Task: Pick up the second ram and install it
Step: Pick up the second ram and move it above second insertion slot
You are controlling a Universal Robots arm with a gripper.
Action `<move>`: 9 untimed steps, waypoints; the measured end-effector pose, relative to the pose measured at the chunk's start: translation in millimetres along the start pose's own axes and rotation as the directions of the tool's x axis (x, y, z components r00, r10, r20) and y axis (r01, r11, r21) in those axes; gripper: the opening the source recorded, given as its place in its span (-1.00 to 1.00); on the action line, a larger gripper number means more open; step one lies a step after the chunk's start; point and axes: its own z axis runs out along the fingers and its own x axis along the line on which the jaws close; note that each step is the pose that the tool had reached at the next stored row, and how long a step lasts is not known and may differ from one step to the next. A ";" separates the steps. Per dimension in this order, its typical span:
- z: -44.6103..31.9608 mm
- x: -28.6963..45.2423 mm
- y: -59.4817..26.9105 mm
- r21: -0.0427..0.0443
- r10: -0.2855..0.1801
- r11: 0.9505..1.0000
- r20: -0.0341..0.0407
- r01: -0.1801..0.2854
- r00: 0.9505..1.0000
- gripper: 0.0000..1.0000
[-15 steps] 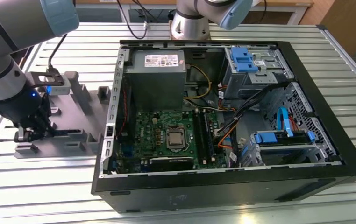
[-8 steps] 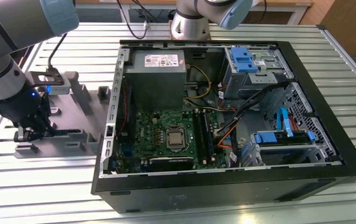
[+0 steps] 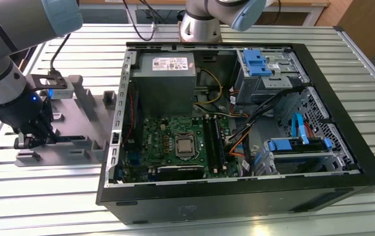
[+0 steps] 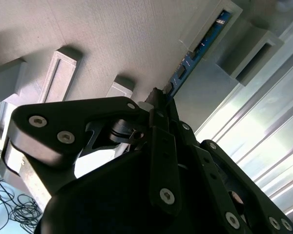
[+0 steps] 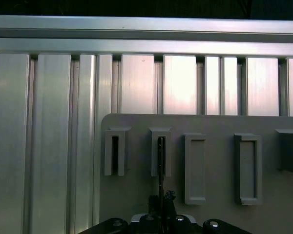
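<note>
1. Second wrist view, looking along the fingers: the black two-finger gripper [image 4: 160, 95] looks clenched on the near end of the second ram [image 4: 201, 45], a thin green-blue circuit-board strip. Its far end sits in a slotted post of the grey plastic fixture [image 4: 88, 29].
2. From where I stand, this is the grasp at the holder. Done well, it needs the stick kept square to the slot and drawn along the slot's line without twisting, since a thin board could bind or flex.
3. First wrist view shows the ram [image 5: 160, 161] edge-on as a dark line inside one post, above the gripper [image 5: 162, 204]. That is the alignment check the other wrist view lacks.
4. Exterior view alone shows the wider scene. The gripper [image 3: 33, 140] is over the fixture [image 3: 89, 105] on the ribbed aluminium table [image 3: 43, 196]. The open black computer case [image 3: 240, 196] with its green motherboard [image 3: 174, 142] lies right beside the fixture.
</note>
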 end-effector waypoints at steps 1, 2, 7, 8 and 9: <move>0.0 0.0 0.0 0.000 0.000 1.000 0.000 0.000 1.000 -0.72; -0.1 0.0 0.0 0.000 0.000 1.000 0.000 0.000 1.000 -0.72; -0.9 0.0 0.0 0.000 0.000 1.000 0.000 0.000 1.000 -0.72; -1.0 0.0 0.0 0.000 0.000 1.000 0.000 0.000 1.000 -0.72; -1.3 0.0 0.0 0.000 0.000 1.000 0.000 0.000 1.000 -0.72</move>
